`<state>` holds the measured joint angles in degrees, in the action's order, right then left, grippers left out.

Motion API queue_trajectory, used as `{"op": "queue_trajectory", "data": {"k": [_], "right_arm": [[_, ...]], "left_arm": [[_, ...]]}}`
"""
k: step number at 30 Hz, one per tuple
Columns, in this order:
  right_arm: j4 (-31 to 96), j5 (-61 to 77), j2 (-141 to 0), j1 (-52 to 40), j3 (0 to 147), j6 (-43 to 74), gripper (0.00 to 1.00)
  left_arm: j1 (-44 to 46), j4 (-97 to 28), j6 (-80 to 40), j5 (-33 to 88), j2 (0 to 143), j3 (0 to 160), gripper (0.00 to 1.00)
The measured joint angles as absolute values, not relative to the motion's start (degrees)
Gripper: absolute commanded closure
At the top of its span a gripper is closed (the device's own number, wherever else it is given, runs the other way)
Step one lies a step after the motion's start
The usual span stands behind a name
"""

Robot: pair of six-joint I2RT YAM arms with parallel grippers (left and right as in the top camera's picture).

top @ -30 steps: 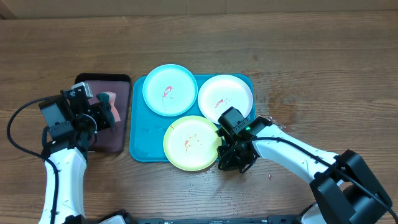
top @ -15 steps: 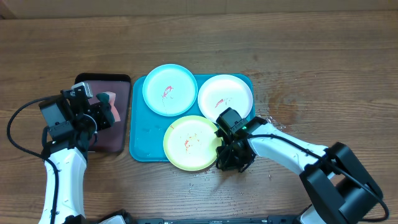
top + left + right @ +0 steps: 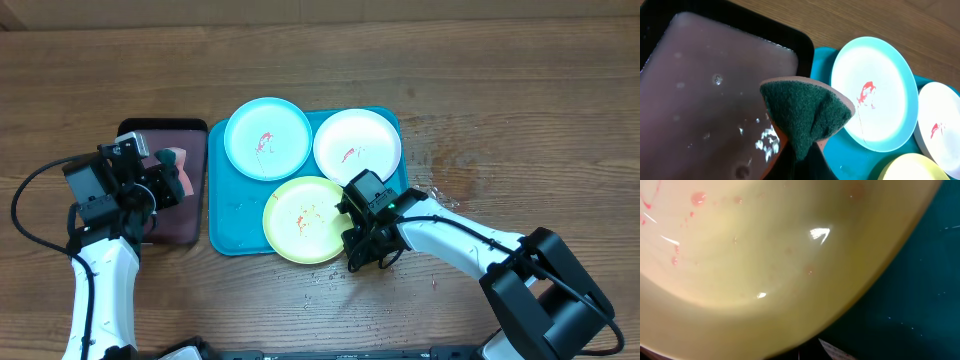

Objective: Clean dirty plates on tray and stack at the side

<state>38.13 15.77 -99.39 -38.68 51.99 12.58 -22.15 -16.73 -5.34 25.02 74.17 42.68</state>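
Filling the tray [image 3: 235,222], three smeared plates [image 3: 268,138]; left jaws pinch sponge [image 3: 805,112], right jaws closed.

In the right wrist view, the yellow-green plate [image 3: 765,270] is blurred and cut off by three edges. From overhead, its right rim is covered by the right hand [image 3: 362,240]. In the left wrist view, the white plate [image 3: 940,125] is cut by the right edge, and the left hand [image 3: 799,162] is largely hidden beneath the sponge [image 3: 807,112].

Three plates: light blue plate [image 3: 267,138], white plate [image 3: 357,147], yellow-green plate [image 3: 305,218]. Two trays: teal tray [image 3: 232,215], black-rimmed tray [image 3: 195,205]. One sponge [image 3: 807,112]. Two arms [image 3: 105,275] [image 3: 455,238].
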Motion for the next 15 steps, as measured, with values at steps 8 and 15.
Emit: {"op": "queue_trajectory", "data": {"k": [8, 15], "right_arm": [[52.18, 13.21, -99.39, -38.65, 61.23, 11.20, 0.94], [48.80, 19.66, -99.26, -40.95, 72.07, 7.16, 0.91]], "left_arm": [[-22.15, -16.71, -5.34, 24.84, 74.17, 42.68, 0.96], [-22.15, -16.71, -4.38, 24.75, 74.26, 42.68, 0.96]]}}
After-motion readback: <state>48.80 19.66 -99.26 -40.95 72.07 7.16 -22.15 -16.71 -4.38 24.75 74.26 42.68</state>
